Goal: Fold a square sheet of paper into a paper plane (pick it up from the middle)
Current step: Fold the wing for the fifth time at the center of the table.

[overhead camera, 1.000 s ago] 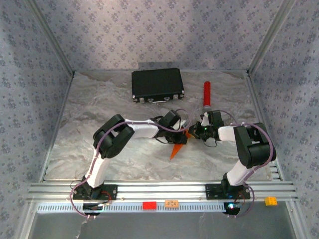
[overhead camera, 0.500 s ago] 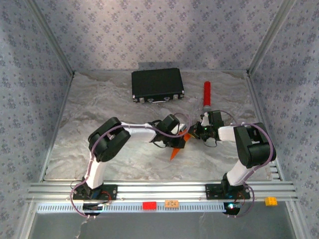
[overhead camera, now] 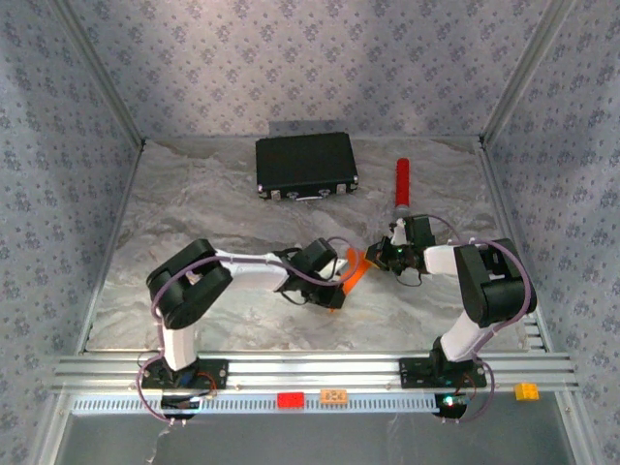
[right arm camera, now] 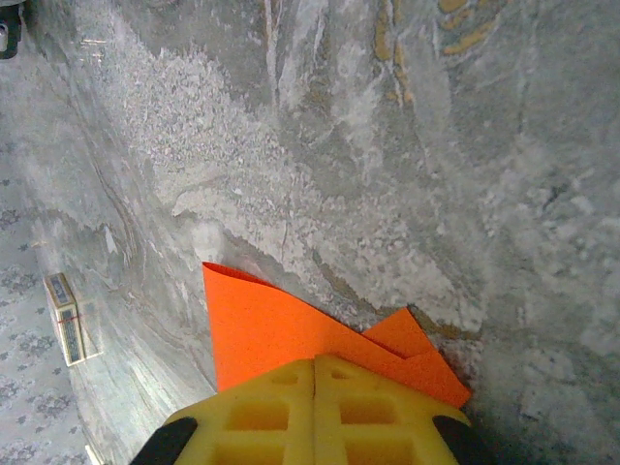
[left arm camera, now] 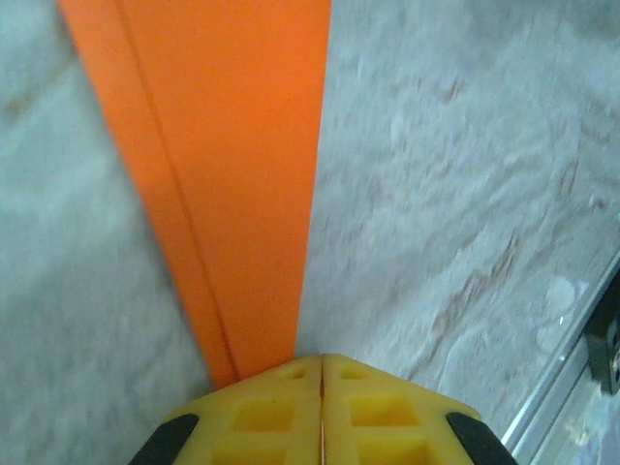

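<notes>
left tool [left arm camera: 322,362] clamped on orange paper [left arm camera: 232,145], right tool [right arm camera: 315,365] likewise

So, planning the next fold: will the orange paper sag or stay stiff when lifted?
The orange paper looks thin, so probably floppy. Its crease likely stiffens it lengthwise. Pinched by left gripper and right gripper, it might tear if tugged.

Two arms: a left arm [overhead camera: 194,291] and a right arm [overhead camera: 489,281]. One orange paper [overhead camera: 351,274], between the left jaws and the right jaws. Beyond the jaws, one black case [overhead camera: 306,165] and one red cylinder [overhead camera: 401,182]. Nearer than the jaws, three small blocks: one red block [overhead camera: 290,399], one orange block [overhead camera: 334,395], one yellow block [overhead camera: 526,390].
</notes>
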Motion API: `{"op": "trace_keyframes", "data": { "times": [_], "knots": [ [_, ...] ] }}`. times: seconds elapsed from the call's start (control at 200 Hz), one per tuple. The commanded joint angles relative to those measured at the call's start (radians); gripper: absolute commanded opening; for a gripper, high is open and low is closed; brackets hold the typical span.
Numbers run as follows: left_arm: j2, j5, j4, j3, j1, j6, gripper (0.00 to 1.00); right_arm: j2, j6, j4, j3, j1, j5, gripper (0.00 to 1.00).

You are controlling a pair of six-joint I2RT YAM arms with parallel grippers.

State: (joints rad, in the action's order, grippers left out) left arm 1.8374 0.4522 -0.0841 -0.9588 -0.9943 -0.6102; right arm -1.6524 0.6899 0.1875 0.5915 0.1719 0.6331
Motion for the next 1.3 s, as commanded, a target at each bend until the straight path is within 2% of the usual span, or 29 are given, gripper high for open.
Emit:
{"op": "trace_keyframes", "data": {
  "times": [0.0,0.265,0.445,0.81,1.104,1.299],
  "knots": [
    [-0.06,0.015,-0.074,0.051,-0.02,0.011,0.07,-0.032,-0.029,-0.046,-0.022,-0.001,-0.056,0.09],
    [-0.173,-0.013,0.024,0.057,0.016,0.001,0.07,0.001,-0.053,-0.051,0.007,0.011,-0.034,0.1],
    [-0.095,0.009,0.06,-0.023,0.075,-0.016,0.09,0.017,-0.053,-0.052,0.012,0.012,-0.018,0.11],
    [0.109,-0.004,0.018,-0.21,0.09,0.002,0.08,0.036,-0.053,-0.054,0.03,0.011,0.011,0.13],
    [0.16,-0.026,0.044,-0.164,0.094,-0.052,0.04,0.098,-0.09,-0.098,0.036,0.028,-0.01,0.15],
    [0.155,-0.027,0.079,-0.12,0.094,-0.091,0.02,0.037,-0.087,-0.092,0.033,0.055,0.009,0.15]
  ]
}}
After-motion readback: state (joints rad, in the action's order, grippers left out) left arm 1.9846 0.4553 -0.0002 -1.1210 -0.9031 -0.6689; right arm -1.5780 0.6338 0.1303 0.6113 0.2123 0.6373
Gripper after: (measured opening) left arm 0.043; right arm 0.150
